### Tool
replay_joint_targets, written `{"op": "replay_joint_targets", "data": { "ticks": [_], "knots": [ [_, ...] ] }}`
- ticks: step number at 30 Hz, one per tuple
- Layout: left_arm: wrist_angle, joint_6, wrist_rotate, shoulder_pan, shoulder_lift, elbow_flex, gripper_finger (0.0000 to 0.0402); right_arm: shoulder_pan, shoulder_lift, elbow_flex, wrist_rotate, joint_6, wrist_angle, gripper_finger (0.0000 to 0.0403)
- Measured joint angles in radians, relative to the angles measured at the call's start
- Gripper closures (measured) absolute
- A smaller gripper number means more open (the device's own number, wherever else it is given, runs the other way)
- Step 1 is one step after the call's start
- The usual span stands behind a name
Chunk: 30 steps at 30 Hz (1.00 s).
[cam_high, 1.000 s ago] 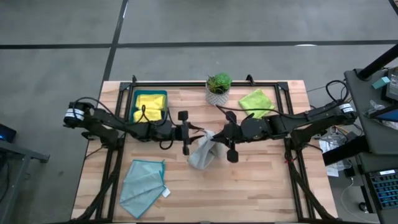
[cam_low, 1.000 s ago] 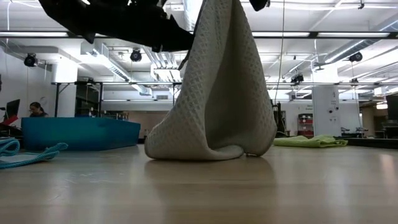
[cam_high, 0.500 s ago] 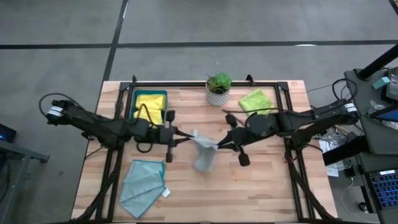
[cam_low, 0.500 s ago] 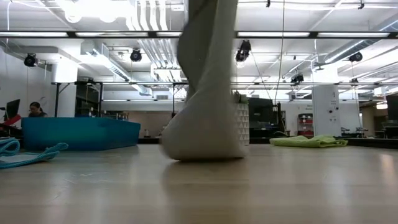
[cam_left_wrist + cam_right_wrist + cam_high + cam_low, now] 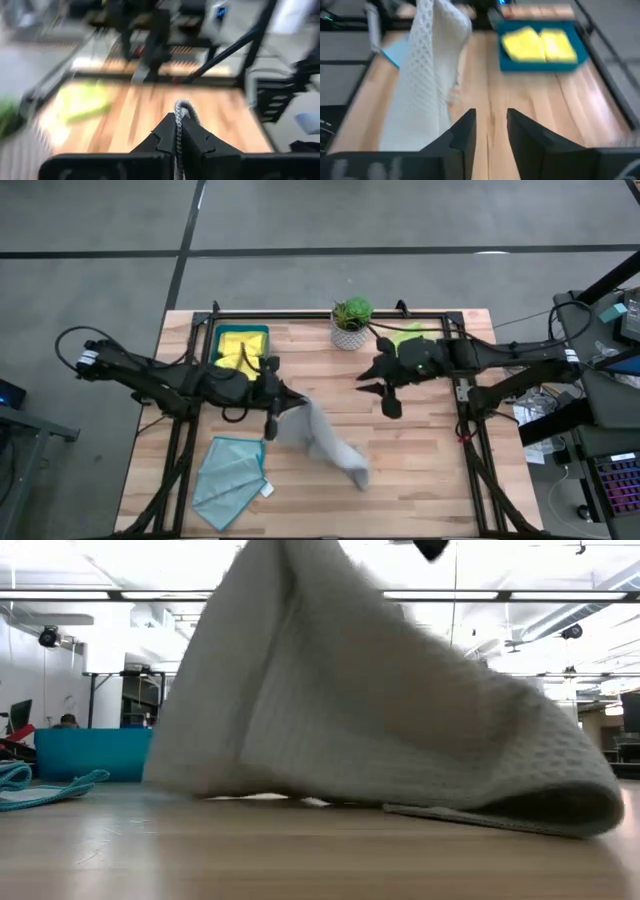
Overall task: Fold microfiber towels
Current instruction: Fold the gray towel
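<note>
High view: left gripper (image 5: 283,398) pinching grey towel (image 5: 325,440) by a corner, cloth trailing onto table (image 5: 430,470); right gripper (image 5: 378,382) spread, clear of it.

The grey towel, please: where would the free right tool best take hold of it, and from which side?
Probably the far free end of the grey towel, from above. The left tool holds one corner pinched, and the cloth hangs down from it in folds, its far end curled on the table. The right tool is open.
</note>
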State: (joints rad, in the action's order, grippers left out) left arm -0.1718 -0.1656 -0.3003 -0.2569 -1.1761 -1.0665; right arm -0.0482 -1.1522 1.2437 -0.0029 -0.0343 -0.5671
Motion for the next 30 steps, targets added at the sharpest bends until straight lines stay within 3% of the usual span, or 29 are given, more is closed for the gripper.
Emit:
{"op": "replay_joint_targets", "data": {
  "ticks": [3,7,13,19,26,30],
  "knots": [
    [-0.075,-0.143,-0.078,0.0,-0.031,0.034,0.0401,-0.001,0.0,-0.068,-0.002,-0.052,0.013,0.0287],
    [-0.131,-0.262,-0.125,0.015,-0.07,0.072,0.0402,-0.04,-0.009,-0.208,-0.005,-0.085,0.159,0.0283],
    [-0.145,-0.273,-0.209,0.051,-0.101,0.1,0.0402,-0.113,-0.018,-0.46,-0.005,-0.144,0.631,0.0282],
    [-0.145,-0.266,-0.233,0.104,-0.1,0.121,0.0402,-0.178,-0.126,-0.546,-0.005,-0.185,0.932,0.0282],
    [-0.144,-0.242,-0.233,0.122,-0.1,0.128,0.0402,-0.211,-0.303,-0.451,-0.059,-0.23,0.863,0.0282],
    [-0.142,-0.238,-0.233,0.123,-0.1,0.128,0.0402,-0.222,-0.388,-0.34,-0.088,-0.24,0.66,0.0282]
  ]
}}
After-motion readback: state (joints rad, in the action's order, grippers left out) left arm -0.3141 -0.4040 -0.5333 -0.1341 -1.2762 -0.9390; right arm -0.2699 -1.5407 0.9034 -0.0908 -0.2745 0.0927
